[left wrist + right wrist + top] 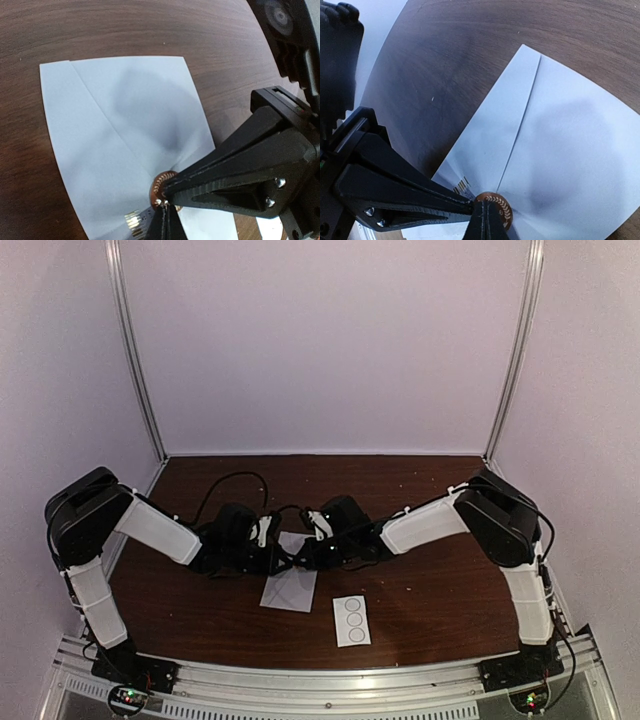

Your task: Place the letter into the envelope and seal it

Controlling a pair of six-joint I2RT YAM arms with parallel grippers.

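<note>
Paper sticker strip [351, 621] nearest; envelope [288, 590] flat on table [430, 580] just beyond, leftward. Left gripper [164, 205] and right gripper [481, 207], jaws together, tips on copper seal [501, 207] at flap point. Press straight down, no dragging, I judge. Wrist views alone show seal; top view alone shows whole strip.

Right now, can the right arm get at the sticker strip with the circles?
Probably yes. The sticker strip lies flat on the table beside the envelope, on the right arm's side, nothing over it. The right gripper, shut at the envelope's flap tip, is close by and would need opening.
</note>
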